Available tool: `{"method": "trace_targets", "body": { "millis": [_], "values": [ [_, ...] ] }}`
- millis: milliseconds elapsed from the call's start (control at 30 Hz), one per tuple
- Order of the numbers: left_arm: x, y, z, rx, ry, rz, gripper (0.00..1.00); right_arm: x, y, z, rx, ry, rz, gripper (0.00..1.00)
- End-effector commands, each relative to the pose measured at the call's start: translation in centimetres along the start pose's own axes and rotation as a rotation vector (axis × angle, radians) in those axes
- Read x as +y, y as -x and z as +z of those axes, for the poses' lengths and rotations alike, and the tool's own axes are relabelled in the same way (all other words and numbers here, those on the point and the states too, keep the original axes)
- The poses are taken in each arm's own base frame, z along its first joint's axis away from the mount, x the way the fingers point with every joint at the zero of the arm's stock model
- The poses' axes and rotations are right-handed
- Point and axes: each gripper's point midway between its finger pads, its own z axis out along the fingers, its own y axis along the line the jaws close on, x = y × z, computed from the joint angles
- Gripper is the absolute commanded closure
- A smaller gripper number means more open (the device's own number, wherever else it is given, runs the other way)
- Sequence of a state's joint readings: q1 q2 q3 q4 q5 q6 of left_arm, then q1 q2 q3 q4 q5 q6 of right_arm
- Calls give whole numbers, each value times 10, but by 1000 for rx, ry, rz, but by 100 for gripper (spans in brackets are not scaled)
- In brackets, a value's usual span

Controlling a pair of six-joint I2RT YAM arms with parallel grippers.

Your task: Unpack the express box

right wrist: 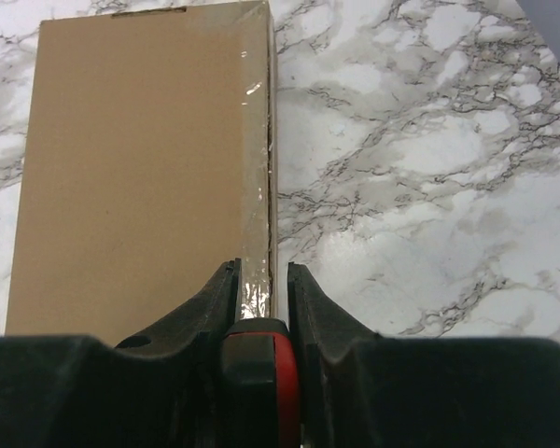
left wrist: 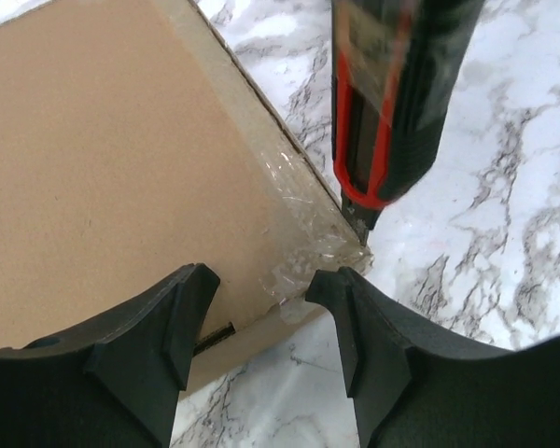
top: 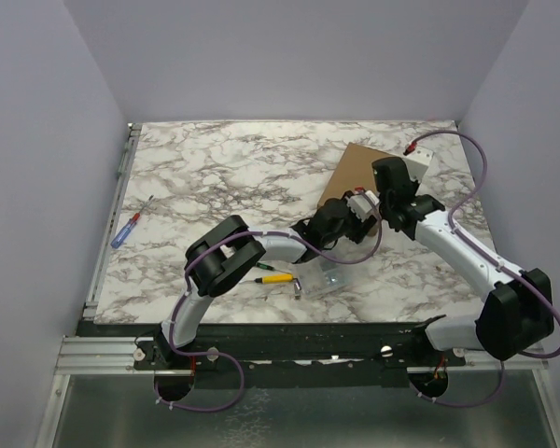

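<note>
Brown cardboard is seen at the far right of the marble table (top: 224,168): the box (top: 350,173) lies flat there with its lid closed, set at a slant to the table edges. Clear tape (right wrist: 259,187) is stretched along one long edge of the box and is wrapped over the near corner, where it looks wrinkled.

The right gripper (right wrist: 261,271) is closed narrowly on a red and black knife (left wrist: 383,103), which is held upright between its fingers. In the left wrist view the short blade is pointed down, and its tip is placed at the taped corner of the box, right at the seam between lid and side wall.

The left gripper (left wrist: 261,289) is held at that same corner with its jaws standing fairly wide apart. Nothing is gripped between them; the box's edge is seen in the gap. Whether the fingers rest on the cardboard cannot be told.

Near the front middle of the table a yellow-handled tool (top: 277,277) and a small clear case (top: 329,278) are laid just beside each other. A screwdriver (top: 128,227) with a red and blue handle is left well apart at the left edge.
</note>
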State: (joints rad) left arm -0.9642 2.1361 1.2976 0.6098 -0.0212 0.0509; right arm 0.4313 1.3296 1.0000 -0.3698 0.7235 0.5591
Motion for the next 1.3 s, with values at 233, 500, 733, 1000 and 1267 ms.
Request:
{"method": "trace_targets", "body": {
  "millis": [233,500,733,1000,1267],
  "values": [
    [11,-97,-18,268,46,49,37,23,80,-24,-86,52,-24,100],
    [-11,13,-9,145,-67,-102,30,-47,81,19,76,-88,-50,100],
    [2,100,-38,148,-157,-393,28,-80,17,25,387,-236,-233,100],
    [90,133,-119,83,-8,-425,25,-124,-44,28,636,-438,-494,99],
    [132,104,-161,127,242,-239,23,-121,-79,59,715,-443,-580,85]
  ]
}}
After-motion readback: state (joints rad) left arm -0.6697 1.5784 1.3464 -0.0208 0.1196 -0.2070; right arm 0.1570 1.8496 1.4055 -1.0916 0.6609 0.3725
